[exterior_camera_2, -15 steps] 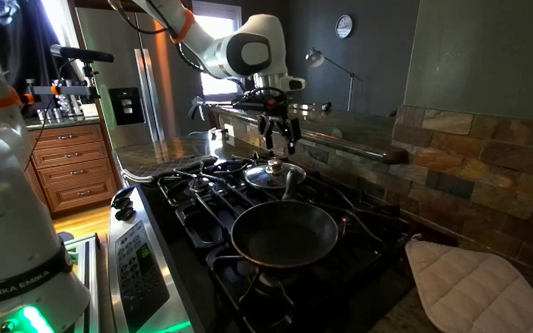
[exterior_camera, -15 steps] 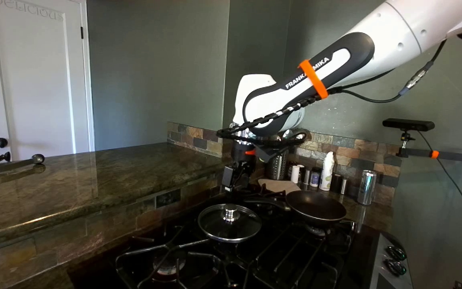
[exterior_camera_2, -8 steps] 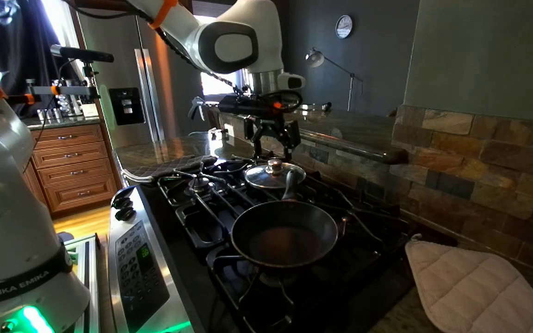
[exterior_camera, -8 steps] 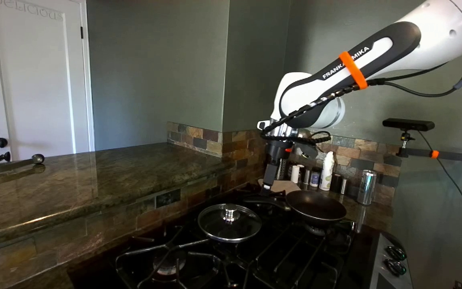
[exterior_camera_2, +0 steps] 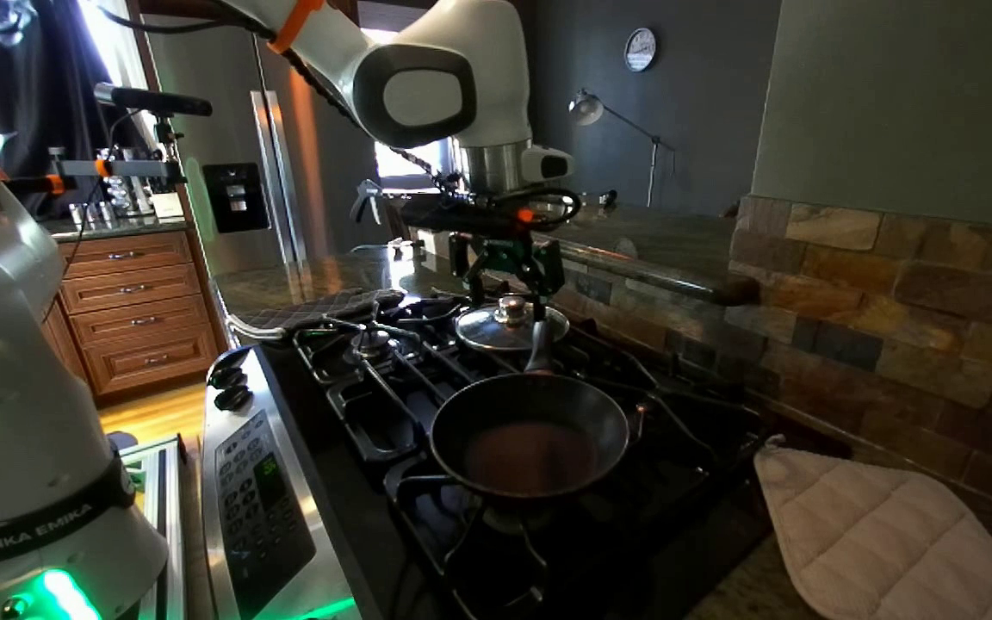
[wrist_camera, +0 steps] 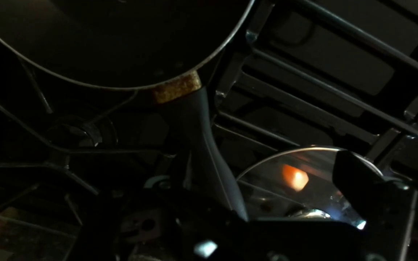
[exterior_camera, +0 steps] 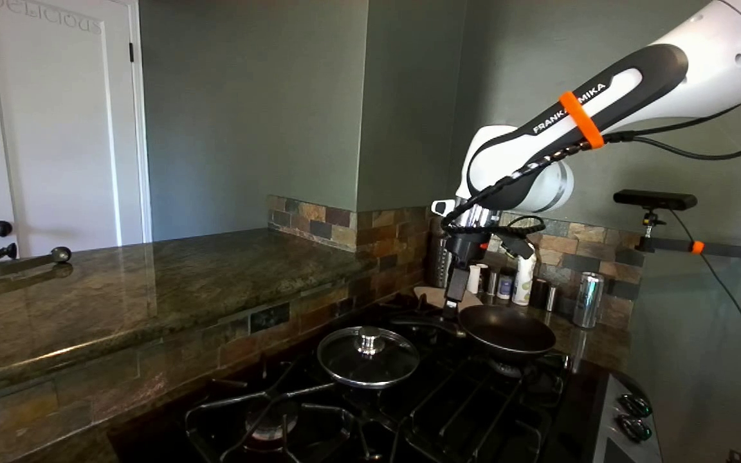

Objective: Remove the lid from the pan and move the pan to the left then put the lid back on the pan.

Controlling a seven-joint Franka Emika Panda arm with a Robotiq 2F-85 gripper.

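Note:
The dark frying pan [exterior_camera: 505,329] rests on a burner grate, its black interior uncovered in both exterior views [exterior_camera_2: 530,443]. Its grey handle [wrist_camera: 212,156] points toward the lid. The glass lid [exterior_camera: 345,366], with a silvery rim and knob, lies on the grate behind the pan in an exterior view [exterior_camera_2: 483,331]. My gripper [exterior_camera_2: 506,305] is low over the far part of the handle, jaws wide apart and holding nothing. In the wrist view the handle runs just inside the left finger, and the right finger [wrist_camera: 356,181] covers part of the lid. Whether a finger touches the handle, I cannot tell.
A raised stone counter [exterior_camera: 216,270] with a tiled wall borders the stove. Bottles and a steel canister [exterior_camera: 588,300] stand behind the pan. A quilted pot holder [exterior_camera_2: 883,534] lies at the stove's side. The control panel [exterior_camera_2: 263,491] lines the front.
My gripper has moved from behind the lid toward the pan's handle, turned at the wrist and stayed at about the same height. The pan and lid have stayed in place.

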